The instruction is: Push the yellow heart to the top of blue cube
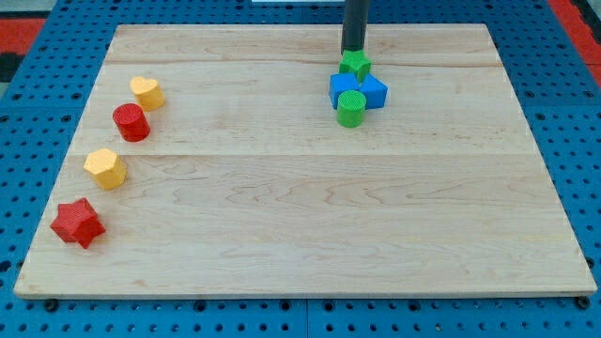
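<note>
Right now my tip (pixel 353 49) sits at the view's top, just above a green block (pixel 355 64) that touches the blue cube (pixel 358 90). Well apart, the yellow heart (pixel 146 91) lies at the left, untouched, beside a red cylinder (pixel 130 122).

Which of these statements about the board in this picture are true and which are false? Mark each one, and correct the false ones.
1. My tip is at the view's top, right beside the green star block. True.
2. The red star block lies at the view's right edge. False: it lies at the lower left.
3. The green cylinder touches the blue blocks. True.
4. The yellow heart already sits against the blue blocks. False: it is far off at the view's left, next to the red cylinder.
5. Two yellow blocks are on the wooden board. True: the second lies lower left.
</note>
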